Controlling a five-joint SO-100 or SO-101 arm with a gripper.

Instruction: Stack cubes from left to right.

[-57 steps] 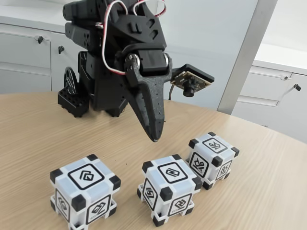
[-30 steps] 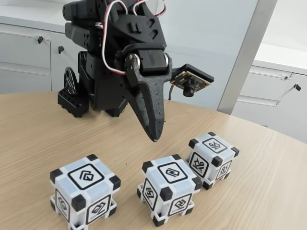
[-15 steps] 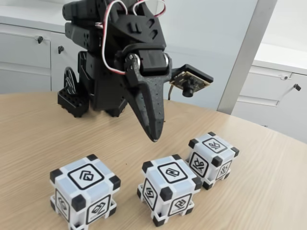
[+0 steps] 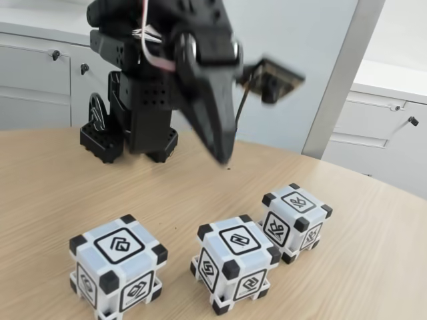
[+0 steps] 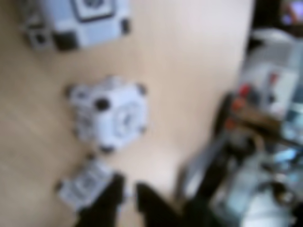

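Three white cubes with black corner blocks stand in a row on the wooden table in the fixed view: a left cube (image 4: 118,263), a middle cube (image 4: 235,262) and a right cube (image 4: 295,222), all apart from one another. My black gripper (image 4: 224,159) hangs motion-blurred above and behind the middle cube, its fingers slightly apart and holding nothing. The blurred wrist view shows the cubes as a column: one at the top (image 5: 78,21), one in the middle (image 5: 111,113) and one at the lower left (image 5: 85,189), beside my dark gripper (image 5: 129,187).
The arm's black base (image 4: 127,133) sits at the back left of the round table (image 4: 53,200). White cabinets (image 4: 40,73) with knobs stand behind it. The table edge curves along the right side (image 4: 400,200).
After holding still, the gripper has swung upward and slightly right, away from the table, and it blurs with motion. The cubes have not moved.
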